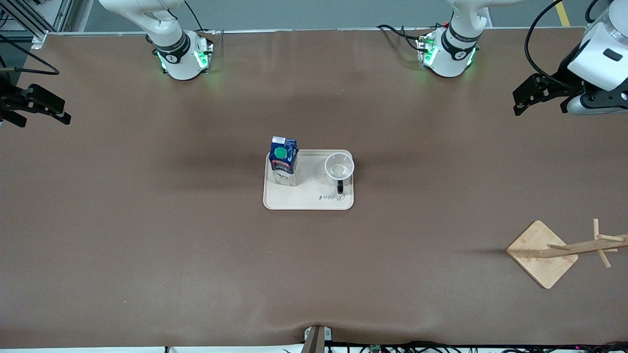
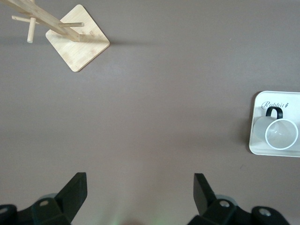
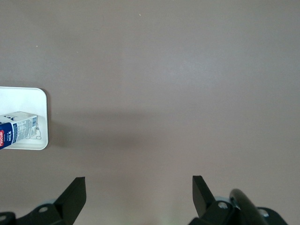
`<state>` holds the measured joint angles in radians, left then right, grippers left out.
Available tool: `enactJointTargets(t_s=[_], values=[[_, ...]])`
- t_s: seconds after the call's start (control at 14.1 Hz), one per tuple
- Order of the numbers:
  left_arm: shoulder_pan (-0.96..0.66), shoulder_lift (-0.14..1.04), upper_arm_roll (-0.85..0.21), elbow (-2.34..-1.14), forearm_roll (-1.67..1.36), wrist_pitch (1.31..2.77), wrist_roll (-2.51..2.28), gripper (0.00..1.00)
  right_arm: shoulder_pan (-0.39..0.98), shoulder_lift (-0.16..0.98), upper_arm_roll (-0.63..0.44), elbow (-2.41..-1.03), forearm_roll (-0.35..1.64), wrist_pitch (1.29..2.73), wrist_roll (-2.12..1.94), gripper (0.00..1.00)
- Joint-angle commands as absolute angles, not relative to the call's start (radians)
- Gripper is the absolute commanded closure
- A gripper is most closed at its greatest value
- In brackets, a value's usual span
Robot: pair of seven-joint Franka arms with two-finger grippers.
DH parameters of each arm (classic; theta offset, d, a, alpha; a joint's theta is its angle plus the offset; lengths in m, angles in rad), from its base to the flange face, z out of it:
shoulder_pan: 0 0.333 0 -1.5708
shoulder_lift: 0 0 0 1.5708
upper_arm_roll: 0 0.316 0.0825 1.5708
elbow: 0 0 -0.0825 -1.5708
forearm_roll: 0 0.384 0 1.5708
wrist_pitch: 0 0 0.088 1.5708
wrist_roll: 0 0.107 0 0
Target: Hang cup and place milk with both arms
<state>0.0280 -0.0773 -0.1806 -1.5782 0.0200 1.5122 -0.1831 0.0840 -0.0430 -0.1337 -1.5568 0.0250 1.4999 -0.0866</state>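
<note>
We find the brown tabletop (image 1: 147,235) carrying all task items, with both arms drawn back to its two ends and neither yet engaged. The tray (image 1: 309,201) sits mid-tabletop, well apart from both claws, roughly between them. The wooden rack (image 1: 542,252) stands toward the left arm's end, nearer the left claw (image 1: 527,98) than any other item; that claw hangs above bare tabletop, fingers spread apart and holding nothing. The right claw (image 1: 34,105) hangs over the right arm's end, likewise spread and empty, as its wrist view confirms. The milk (image 1: 283,162) stands upright on the tray at the end toward the right claw, well apart from it. The cup (image 1: 339,167) stands mouth up on the tray's other end, toward the left claw, its black handle (image 1: 340,186) turned to the front camera. We judge the task at its opening step: no grasp made. The next move, in our judgement, calls for the left claw to travel to the cup and take it by rim or handle, and the right claw to close on the milk's sides without tipping it.
</note>
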Motion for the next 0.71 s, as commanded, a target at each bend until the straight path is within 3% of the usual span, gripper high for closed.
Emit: enactJointTargets(t_s=[0.0,0.64], values=[[0.034,-0.094,-0.179,-1.583,0.020,1.516,-0.164,0.00,0.069,-0.057,-0.118,-1.568,0.020,1.499,-0.097,0.00],[0.015,-0.058,-0.230,-1.577,0.006,1.519,-0.215,0.00,0.064,-0.041,-0.118,-1.557,0.020,1.499,-0.100,0.00]])
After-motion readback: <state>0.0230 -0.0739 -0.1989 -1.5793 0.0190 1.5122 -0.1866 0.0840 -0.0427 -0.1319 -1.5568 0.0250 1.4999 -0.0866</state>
